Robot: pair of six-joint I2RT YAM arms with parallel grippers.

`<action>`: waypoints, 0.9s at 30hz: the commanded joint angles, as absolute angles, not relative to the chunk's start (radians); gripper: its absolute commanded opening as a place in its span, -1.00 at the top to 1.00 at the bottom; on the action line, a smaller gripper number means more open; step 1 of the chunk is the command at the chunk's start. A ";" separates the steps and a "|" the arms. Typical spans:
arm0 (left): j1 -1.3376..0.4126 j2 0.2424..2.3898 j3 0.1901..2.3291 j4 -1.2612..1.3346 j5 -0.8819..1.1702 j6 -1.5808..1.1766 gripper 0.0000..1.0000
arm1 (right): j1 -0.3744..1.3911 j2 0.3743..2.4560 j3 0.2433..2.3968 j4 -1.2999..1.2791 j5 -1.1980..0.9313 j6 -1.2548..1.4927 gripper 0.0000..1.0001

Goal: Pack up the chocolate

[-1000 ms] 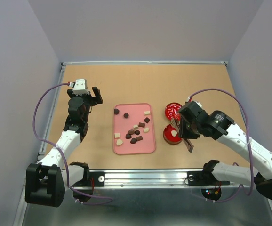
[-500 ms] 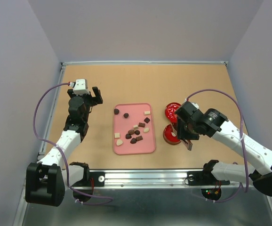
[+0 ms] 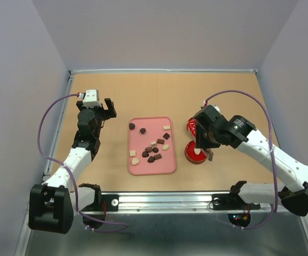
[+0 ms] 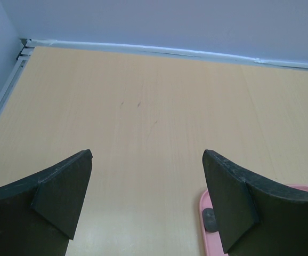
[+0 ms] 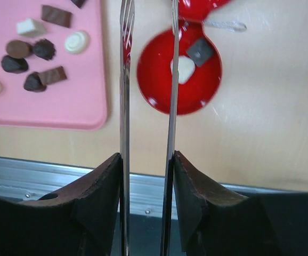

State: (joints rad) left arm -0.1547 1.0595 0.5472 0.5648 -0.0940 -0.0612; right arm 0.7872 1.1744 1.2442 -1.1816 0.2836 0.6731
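My right gripper is clamped on a pair of metal tongs. The tong arms stand slightly apart with nothing between them. From the fingers outward, one arm runs over the open red tin and the other passes just off its left rim; I can't tell whether either touches it. In the tin, just right of the tongs, lie a cream heart and a dark square. The lid sits by the tips. Left of the tongs, more chocolates lie on the pink tray. My left gripper hangs wide open, holding nothing, over the table. Compared with a second ago, the right arm has swung in from nearer the front edge, and the left arm hasn't moved.
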 commanded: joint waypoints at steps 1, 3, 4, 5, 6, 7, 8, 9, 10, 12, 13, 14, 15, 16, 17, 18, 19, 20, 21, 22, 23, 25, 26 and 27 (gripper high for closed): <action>-0.149 1.051 0.551 0.615 -0.092 -0.064 -0.92 | 0.795 1.251 1.328 -1.005 0.290 0.557 0.07; -0.149 1.049 0.549 0.615 -0.084 -0.067 -0.92 | 0.796 1.291 1.347 -0.951 0.255 0.525 0.07; -0.149 1.046 0.549 0.615 -0.084 -0.067 -0.92 | 0.796 1.330 1.353 -0.925 0.241 0.496 0.07; -0.149 1.045 0.548 0.617 -0.084 -0.066 -0.92 | 0.795 1.351 1.359 -0.879 0.226 0.483 0.07; -0.149 1.043 0.548 0.615 -0.086 -0.066 -0.92 | 0.795 1.373 1.377 -0.859 0.198 0.459 0.07; -0.149 1.042 0.548 0.615 -0.087 -0.064 -0.92 | 0.796 1.417 1.387 -0.841 0.186 0.448 0.07; -0.149 1.043 0.548 0.615 -0.090 -0.064 -0.92 | 0.796 1.436 1.405 -0.807 0.163 0.430 0.07; -0.149 1.043 0.548 0.615 -0.091 -0.063 -0.92 | 0.795 1.456 1.405 -0.790 0.150 0.422 0.07; -0.149 1.040 0.546 0.615 -0.094 -0.061 -0.92 | 0.795 1.472 1.422 -0.772 0.138 0.413 0.07; -0.149 1.040 0.546 0.614 -0.100 -0.061 -0.92 | 0.796 1.520 1.440 -0.733 0.101 0.397 0.07; -0.149 1.042 0.546 0.612 -0.100 -0.060 -0.92 | 0.796 1.534 1.457 -0.723 0.089 0.384 0.07; -0.147 1.042 0.546 0.614 -0.100 -0.060 -0.92 | 0.796 1.563 1.465 -0.698 0.078 0.379 0.07; -0.149 1.040 0.546 0.612 -0.101 -0.060 -0.92 | 0.796 1.574 1.474 -0.687 0.055 0.376 0.06; -0.149 1.042 0.546 0.612 -0.103 -0.060 -0.92 | 0.796 1.588 1.486 -0.669 0.046 0.368 0.05; -0.149 1.042 0.546 0.612 -0.104 -0.058 -0.92 | 0.795 1.600 1.493 -0.661 0.034 0.365 0.04; -0.149 1.043 0.548 0.612 -0.106 -0.058 -0.92 | 0.796 1.623 1.497 -0.654 0.009 0.362 0.03; -0.149 1.045 0.546 0.612 -0.106 -0.058 -0.92 | 0.796 1.635 1.502 -0.647 0.006 0.357 0.02; -0.149 1.045 0.546 0.612 -0.106 -0.060 -0.92 | 0.796 1.646 1.508 -0.644 0.006 0.356 0.01; -0.149 1.045 0.546 0.612 -0.107 -0.060 -0.92 | 0.795 1.667 1.515 -0.635 -0.033 0.351 0.01; -0.149 1.042 0.546 0.612 -0.107 -0.058 -0.92 | 0.796 1.678 1.520 -0.634 -0.040 0.351 0.00; -0.149 1.043 0.548 0.611 -0.107 -0.057 -0.92 | 0.796 1.687 1.525 -0.629 -0.051 0.350 0.00; -0.149 1.043 0.548 0.611 -0.107 -0.058 -0.92 | 0.796 1.709 1.529 -0.626 -0.058 0.348 -0.02; -0.149 1.045 0.548 0.611 -0.107 -0.058 -0.92 | 0.796 1.713 1.531 -0.621 -0.063 0.347 -0.02; -0.147 1.045 0.548 0.611 -0.107 -0.058 -0.92 | 0.798 1.718 1.531 -0.618 -0.072 0.347 -0.03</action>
